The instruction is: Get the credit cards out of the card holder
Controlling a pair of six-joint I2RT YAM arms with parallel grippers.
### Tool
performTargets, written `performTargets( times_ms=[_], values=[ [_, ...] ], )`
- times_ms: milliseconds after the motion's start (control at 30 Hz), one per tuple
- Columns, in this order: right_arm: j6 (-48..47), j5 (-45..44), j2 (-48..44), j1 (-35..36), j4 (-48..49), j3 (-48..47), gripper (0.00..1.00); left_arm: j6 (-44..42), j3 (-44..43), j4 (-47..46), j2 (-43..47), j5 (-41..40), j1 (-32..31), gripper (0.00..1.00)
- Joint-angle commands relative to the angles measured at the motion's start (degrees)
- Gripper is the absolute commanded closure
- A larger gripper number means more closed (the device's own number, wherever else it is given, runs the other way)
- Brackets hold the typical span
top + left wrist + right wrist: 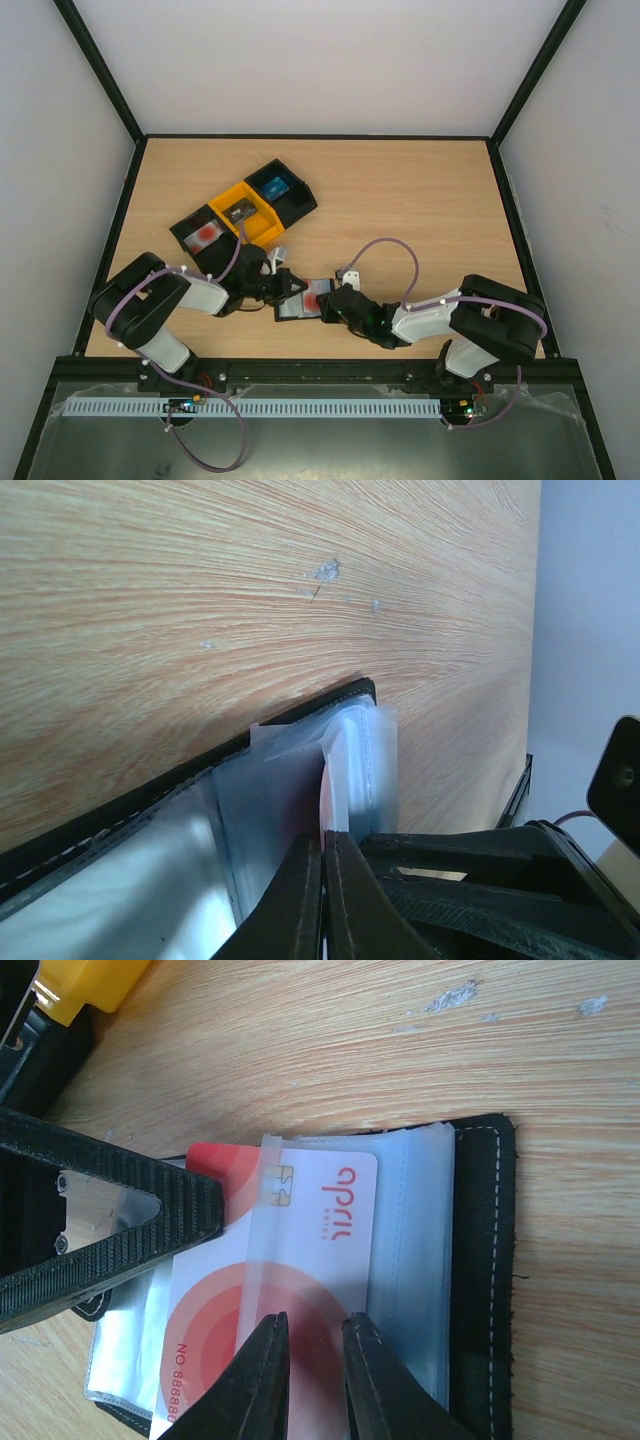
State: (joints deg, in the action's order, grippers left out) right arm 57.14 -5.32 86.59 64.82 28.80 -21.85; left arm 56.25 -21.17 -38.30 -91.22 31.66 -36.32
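Observation:
The black card holder (300, 306) lies open near the table's front, between both grippers. In the right wrist view a white card with red circles (310, 1230) sticks out leftward from the holder's (482, 1260) clear sleeve. My left gripper (283, 284) is shut on that card's left edge; in the left wrist view its closed tips (324, 842) pinch the thin card edge (326, 795). My right gripper (315, 1332) has its fingers a narrow gap apart, tips resting on the sleeve over the card, with nothing between them.
A row of bins stands behind and to the left: a black bin (200, 222) holding a red card, a yellow bin (262, 226) holding a dark card, and a black bin (300, 200) holding a blue card. The yellow bin's corner (95, 985) is close to the holder.

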Motion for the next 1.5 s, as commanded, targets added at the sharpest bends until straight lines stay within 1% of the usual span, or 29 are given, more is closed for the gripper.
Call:
performTargets(
  times_ms=[0,300,500,667,967,1133,1267,1467],
  values=[
    [0.99,-1.39,0.65,-0.31,-4.1,1.51,0.83,0.24,0.88,0.72,1.22,-1.49,0.46,0.97],
    [0.85,-3.24,0.91,-0.3,-4.89,1.83,0.82,1.55,4.03,1.09,4.43,-2.0,2.97,0.97],
    [1.54,-2.6,2.5,-0.3,-4.62,1.72,0.82,2.21,5.74,2.84,8.73,-3.42,4.06,0.97],
    [1.57,-2.85,2.54,-0.31,-4.48,1.94,0.83,1.28,5.3,7.82,14.0,-4.77,4.24,0.97],
    [1.52,-2.18,1.87,-0.3,-4.69,1.59,0.83,-1.25,4.62,20.26,26.45,-12.3,4.39,0.97],
    [1.9,-2.0,-0.1,-0.3,-5.15,1.05,0.82,-2.22,3.52,26.5,33.19,-16.73,4.48,0.97],
    [2.14,-1.6,-2.34,-0.28,-5.31,0.14,0.82,-2.08,3.37,28.8,38.14,-18.41,4.66,0.97],
    [2.71,0.09,-10.12,-0.3,0.01,1.66,0.73,-0.44,3.5,28.73,42.95,-16.84,4.94,0.97]
  ],
)
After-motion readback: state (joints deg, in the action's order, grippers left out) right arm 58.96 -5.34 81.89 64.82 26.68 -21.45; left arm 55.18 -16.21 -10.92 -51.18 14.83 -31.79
